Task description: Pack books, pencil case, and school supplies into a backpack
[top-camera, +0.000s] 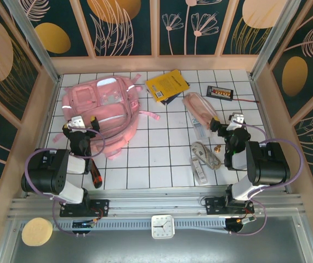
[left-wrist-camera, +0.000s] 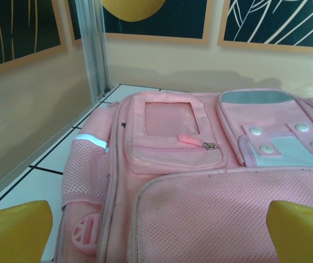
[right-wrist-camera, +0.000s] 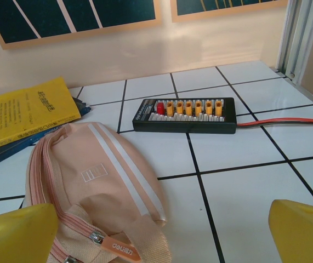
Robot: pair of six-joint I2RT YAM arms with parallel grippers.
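Pencil case (right-wrist-camera: 90, 181) carries an orange lettered tag (right-wrist-camera: 120, 249); left claw (left-wrist-camera: 157, 233) and right claw (right-wrist-camera: 160, 233) gape empty.

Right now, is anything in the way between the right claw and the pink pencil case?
No, nothing visible. The open right gripper is right at the end of the pencil case, with nothing between them. The black box lies farther back on the tiles.

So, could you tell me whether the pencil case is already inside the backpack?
No, the pencil case lies on the white tiles, well apart from the backpack.
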